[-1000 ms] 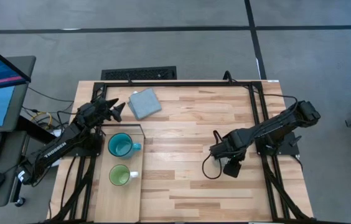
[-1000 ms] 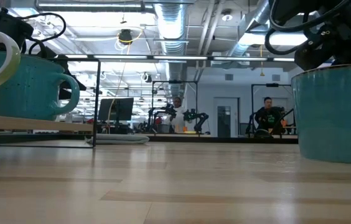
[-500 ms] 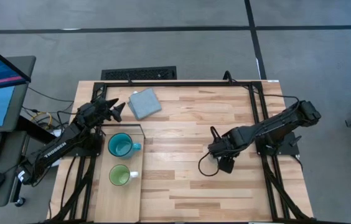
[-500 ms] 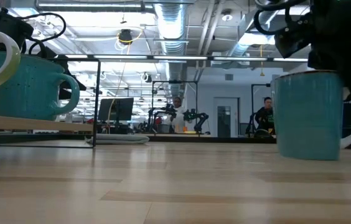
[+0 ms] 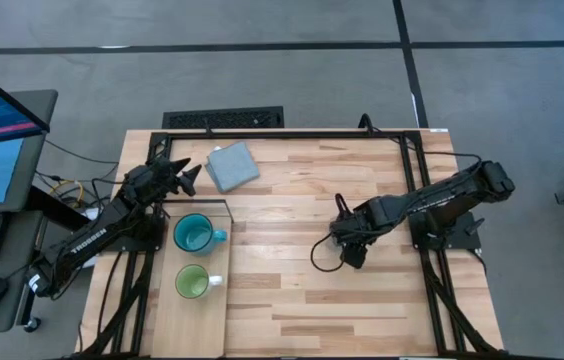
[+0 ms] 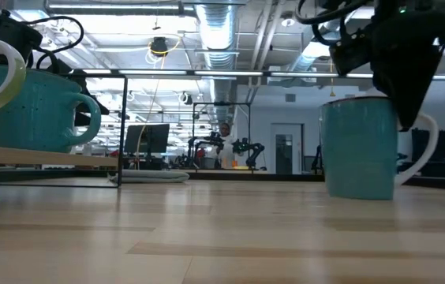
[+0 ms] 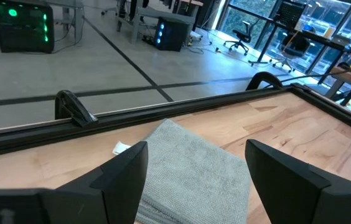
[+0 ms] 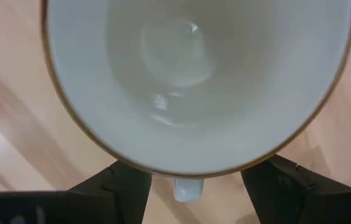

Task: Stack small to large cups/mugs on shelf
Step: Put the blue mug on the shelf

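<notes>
A: Where is the third mug found?

B: The glazed ceramic mug with a blue-green outside, pale inside and white handle (image 6: pixel 357 150) is set upright on the striped plank tabletop (image 5: pixel 292 300), near its middle. The right gripper (image 8: pixel 194 177) is held directly above it, fingers spread to either side of the handle and part open.

A: And which way is the shelf from there?

B: The long pale wooden shelf panel (image 5: pixel 167 320) lies well apart, toward the left arm's side, with its long axis running from front to back. A smooth round teal-blue mug (image 5: pixel 194 235) and a light green mug (image 5: pixel 192 282) are already placed on it, side by side.

A: Which arm is nearer?

B: The right arm is judged nearer the loose mug. The left gripper (image 7: pixel 194 168) is parked beside the shelf, released and empty, next to the soft grey-blue square pad (image 7: pixel 188 168).
</notes>
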You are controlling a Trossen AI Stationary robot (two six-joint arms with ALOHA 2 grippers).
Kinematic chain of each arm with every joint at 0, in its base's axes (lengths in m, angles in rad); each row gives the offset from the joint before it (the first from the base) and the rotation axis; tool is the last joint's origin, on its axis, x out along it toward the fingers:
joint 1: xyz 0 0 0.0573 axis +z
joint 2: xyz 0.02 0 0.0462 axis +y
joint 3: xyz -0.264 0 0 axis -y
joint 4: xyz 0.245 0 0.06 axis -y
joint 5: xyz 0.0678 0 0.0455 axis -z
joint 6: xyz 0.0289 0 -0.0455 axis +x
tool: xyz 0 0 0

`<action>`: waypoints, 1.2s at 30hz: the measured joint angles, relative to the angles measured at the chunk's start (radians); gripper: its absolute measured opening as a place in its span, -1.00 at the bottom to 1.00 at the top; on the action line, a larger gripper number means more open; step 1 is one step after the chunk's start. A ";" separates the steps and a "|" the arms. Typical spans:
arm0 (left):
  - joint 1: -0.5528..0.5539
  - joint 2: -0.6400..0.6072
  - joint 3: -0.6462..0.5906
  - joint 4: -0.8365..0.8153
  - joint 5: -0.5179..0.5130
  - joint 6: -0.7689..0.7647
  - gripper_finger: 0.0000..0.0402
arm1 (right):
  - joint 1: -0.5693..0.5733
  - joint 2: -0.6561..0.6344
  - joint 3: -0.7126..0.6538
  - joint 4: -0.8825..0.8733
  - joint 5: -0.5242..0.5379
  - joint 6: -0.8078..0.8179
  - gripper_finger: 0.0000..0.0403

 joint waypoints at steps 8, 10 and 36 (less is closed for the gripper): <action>0.000 0.000 0.000 0.000 0.000 0.000 0.30 | -0.053 0.000 0.000 0.014 0.047 -0.077 0.27; 0.000 0.000 0.000 0.000 0.000 0.000 0.30 | -0.068 0.000 0.000 0.018 0.072 -0.079 0.27; 0.000 0.000 0.000 0.000 0.000 -0.005 0.30 | -0.153 0.001 0.000 0.124 0.104 -0.229 0.27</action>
